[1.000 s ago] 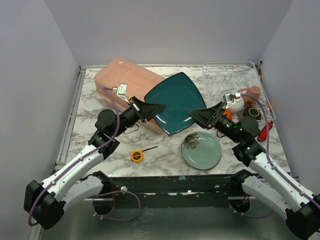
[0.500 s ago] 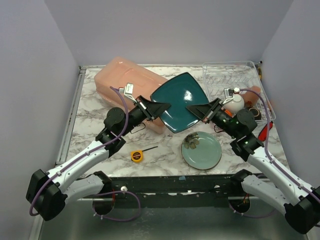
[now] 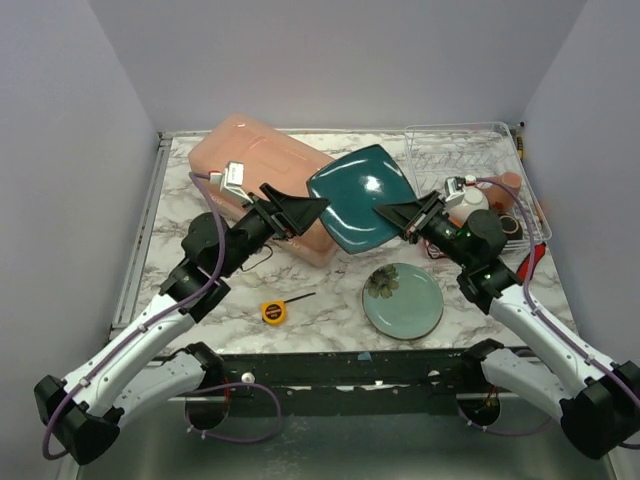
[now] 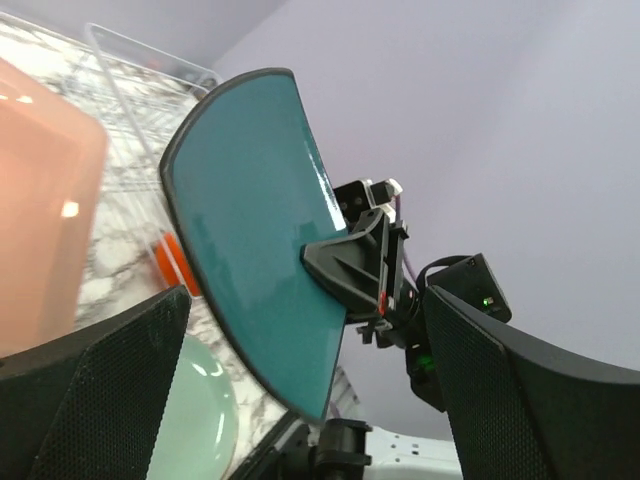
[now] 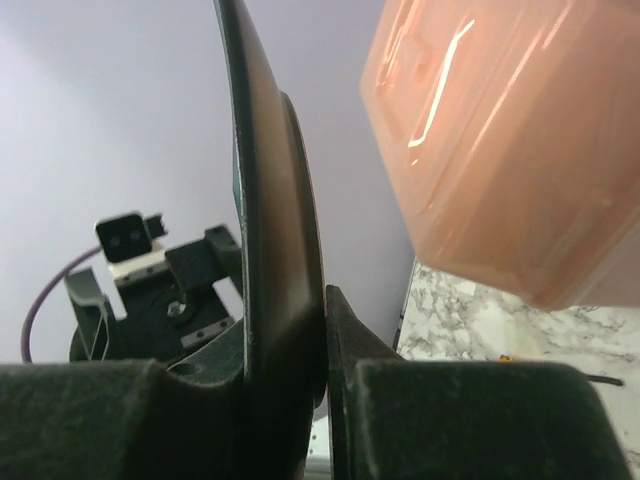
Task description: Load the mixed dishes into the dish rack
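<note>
Teal plate (image 3: 362, 195) aloft, right pincer (image 3: 392, 216) clamped on its edge, left pincer (image 3: 308, 208) apart.

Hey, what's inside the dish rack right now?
A white bowl, pinkish mug and dark bowl appear to sit at the near end of the dish rack; farther back, only wires show. The right arm covers its near-left corner.

A robot lab cell staged as a kitchen: bare pale walls (image 3: 330, 60) box in a marble-patterned counter (image 3: 335, 312) carrying a wire dish rack (image 3: 450, 150) and pink tub (image 3: 250, 155), two cabled arms (image 3: 150, 330) bolted at its near edge.
</note>
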